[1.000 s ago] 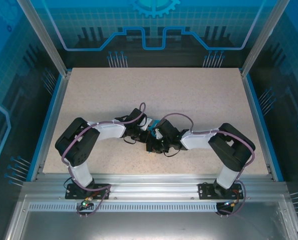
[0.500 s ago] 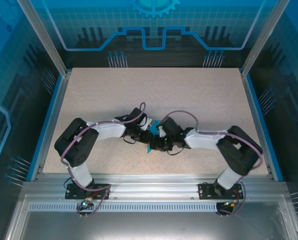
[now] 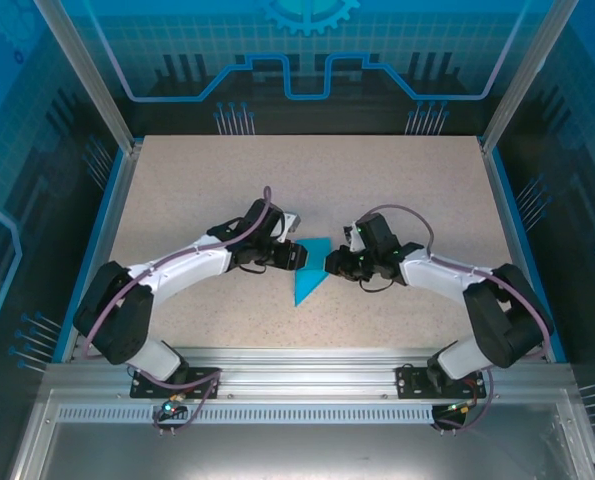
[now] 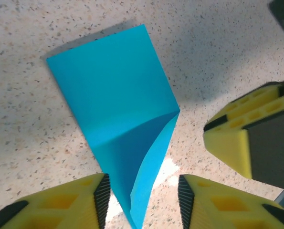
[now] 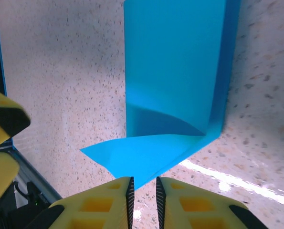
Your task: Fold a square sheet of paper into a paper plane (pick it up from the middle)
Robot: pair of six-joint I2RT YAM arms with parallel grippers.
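The teal-blue sheet of paper lies on the speckled table between the two grippers, folded into a long shape that narrows to a point toward the near edge. In the left wrist view the paper shows a diagonal crease, and its narrow tip reaches between the pads of my left gripper, which stands open and clear of it. In the right wrist view a raised flap of the paper points its corner into the narrow gap of my right gripper, whose pads are a little apart. From above, the left gripper and the right gripper flank the sheet.
One yellow finger of the right gripper shows beside the sheet. The table has wide bare room behind the arms. Blue side rims and a metal rail at the near edge bound it.
Both arms have drawn apart from a tight huddle over the paper, the left going up and the right going right. The sheet now lies uncovered, and the left jaws have widened.
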